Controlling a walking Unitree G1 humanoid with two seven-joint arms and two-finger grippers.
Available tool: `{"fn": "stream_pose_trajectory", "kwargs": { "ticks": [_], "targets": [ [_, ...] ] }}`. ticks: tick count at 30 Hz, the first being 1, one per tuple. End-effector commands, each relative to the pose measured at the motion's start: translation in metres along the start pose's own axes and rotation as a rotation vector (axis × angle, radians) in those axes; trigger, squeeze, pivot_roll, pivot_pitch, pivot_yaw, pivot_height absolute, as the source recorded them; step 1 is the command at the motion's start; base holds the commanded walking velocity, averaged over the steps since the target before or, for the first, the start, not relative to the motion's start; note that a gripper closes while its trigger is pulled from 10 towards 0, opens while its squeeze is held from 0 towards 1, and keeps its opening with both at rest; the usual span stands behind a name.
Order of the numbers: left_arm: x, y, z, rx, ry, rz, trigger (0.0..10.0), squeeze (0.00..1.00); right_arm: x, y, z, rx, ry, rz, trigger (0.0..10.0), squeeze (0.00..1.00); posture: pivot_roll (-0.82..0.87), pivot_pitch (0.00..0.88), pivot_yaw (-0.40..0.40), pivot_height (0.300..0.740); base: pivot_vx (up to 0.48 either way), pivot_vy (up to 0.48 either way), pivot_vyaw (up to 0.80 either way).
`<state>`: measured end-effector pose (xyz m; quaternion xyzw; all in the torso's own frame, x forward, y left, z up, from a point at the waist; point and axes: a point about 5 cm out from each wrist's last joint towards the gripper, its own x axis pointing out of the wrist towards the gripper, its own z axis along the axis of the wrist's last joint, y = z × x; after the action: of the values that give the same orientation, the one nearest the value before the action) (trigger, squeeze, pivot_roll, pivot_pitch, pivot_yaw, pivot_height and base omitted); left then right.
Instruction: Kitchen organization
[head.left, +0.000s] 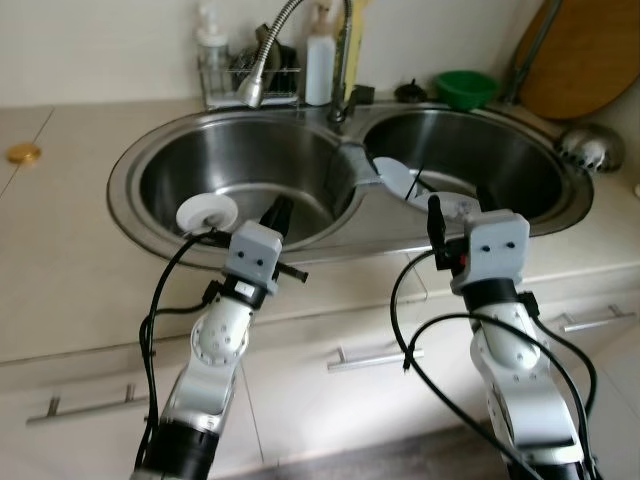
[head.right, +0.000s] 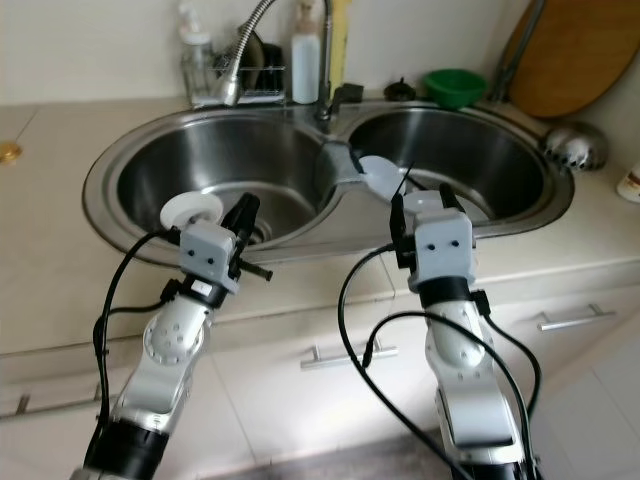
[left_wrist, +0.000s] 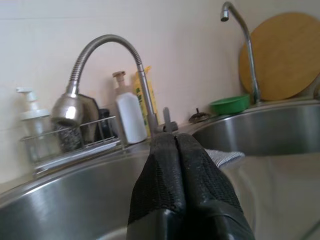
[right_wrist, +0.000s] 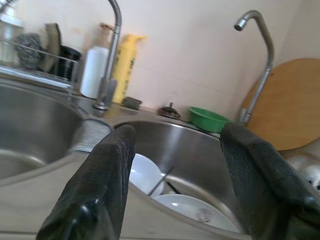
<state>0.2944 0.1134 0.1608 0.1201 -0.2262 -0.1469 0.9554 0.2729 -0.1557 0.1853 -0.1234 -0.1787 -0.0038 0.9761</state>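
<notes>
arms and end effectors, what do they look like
Both arms are silver with rounded joint housings, dark lower sections and loose black cables looping alongside. Each wrist carries a grey boxy block. The left end effector and right end effector each have two long black fingers with textured pads.

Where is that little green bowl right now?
The green bowl sits on the counter behind the right sink basin, at the back by the wall, between a small dark stopper and the round wooden board.
</notes>
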Motion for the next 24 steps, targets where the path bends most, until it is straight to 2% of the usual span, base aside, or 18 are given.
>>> {"fn": "stream_pose_trajectory", "kwargs": {
  "ticks": [1, 13, 24],
  "targets": [
    [0.002, 0.002, 0.004, 0.019, -0.022, 0.0, 10.0, 0.0, -0.001, -0.003, 0.006, -0.007, -0.033, -0.018, 10.0, 0.0, -0.08, 0.0, -0.039, 0.74, 0.0, 0.0, -0.78],
    [0.005, 0.006, 0.015, 0.077, -0.089, 0.017, 10.0, 0.0, -0.008, -0.001, 0.004, -0.017, -0.039, -0.02, 10.0, 0.0, -0.08, 0.0, -0.036, 0.74, 0.0, 0.0, -0.79],
    [0.006, 0.004, 0.018, 0.081, -0.109, 0.014, 10.0, 0.0, -0.009, -0.001, 0.004, -0.014, -0.046, -0.02, 10.0, 0.0, -0.08, 0.0, -0.034, 0.74, 0.0, 0.0, -0.79]
  ]
}}
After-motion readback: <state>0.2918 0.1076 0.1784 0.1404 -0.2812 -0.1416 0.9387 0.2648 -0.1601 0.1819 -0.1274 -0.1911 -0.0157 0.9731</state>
